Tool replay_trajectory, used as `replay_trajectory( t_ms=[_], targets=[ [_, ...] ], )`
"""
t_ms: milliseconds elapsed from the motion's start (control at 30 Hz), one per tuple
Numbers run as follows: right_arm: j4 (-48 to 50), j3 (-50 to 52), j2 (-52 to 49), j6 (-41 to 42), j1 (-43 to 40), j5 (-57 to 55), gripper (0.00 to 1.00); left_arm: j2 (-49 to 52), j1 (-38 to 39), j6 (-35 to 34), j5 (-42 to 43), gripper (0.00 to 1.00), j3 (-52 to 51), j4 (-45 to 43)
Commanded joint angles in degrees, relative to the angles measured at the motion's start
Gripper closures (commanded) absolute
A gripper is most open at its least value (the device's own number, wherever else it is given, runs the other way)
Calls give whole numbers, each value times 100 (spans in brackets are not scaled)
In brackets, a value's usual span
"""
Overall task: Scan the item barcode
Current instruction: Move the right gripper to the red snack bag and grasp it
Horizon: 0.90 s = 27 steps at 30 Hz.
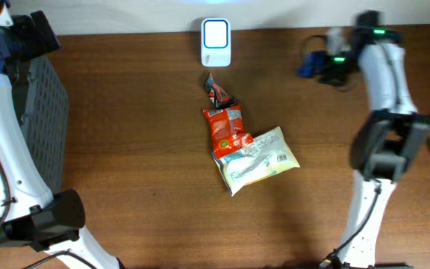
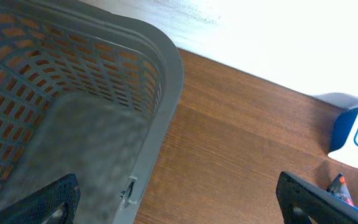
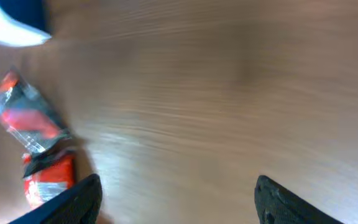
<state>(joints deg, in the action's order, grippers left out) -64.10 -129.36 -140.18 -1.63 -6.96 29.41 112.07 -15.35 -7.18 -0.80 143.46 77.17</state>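
**Both grippers open, snacks lie by the scanner**

The left gripper (image 2: 178, 190) is open very wide and holds nothing. It hangs over the rim of the grey basket (image 2: 160, 68), at the left side of the wooden table (image 1: 125, 112). The right gripper (image 3: 178, 186) is open too, with only bare table between its fingers. That view is blurry. Three snacks lie in a row in the middle of the table. The small dark packet (image 1: 219, 93) touches the orange packet (image 1: 223, 127), and the orange packet touches the white packet (image 1: 261, 158). The white and blue scanner (image 1: 216, 41) stands at the far edge, near the small dark packet.
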Motion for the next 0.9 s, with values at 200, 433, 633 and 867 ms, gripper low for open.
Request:
replay_trajectory(
  t_ms=[200, 433, 633, 867],
  targets=[
    [1578, 149, 17, -240, 2210, -1388, 28, -44, -20, -52, 20, 1, 4, 4],
    [1961, 278, 15, -245, 2953, -2291, 31, -46, -20, -52, 20, 1, 4, 4],
    [2024, 693, 13, -197, 2981, -2192, 43, -46, -20, -52, 20, 1, 4, 4],
    [2350, 986, 13, -87, 2983, -1720, 54, -44, -20, -52, 20, 1, 4, 4]
  ],
)
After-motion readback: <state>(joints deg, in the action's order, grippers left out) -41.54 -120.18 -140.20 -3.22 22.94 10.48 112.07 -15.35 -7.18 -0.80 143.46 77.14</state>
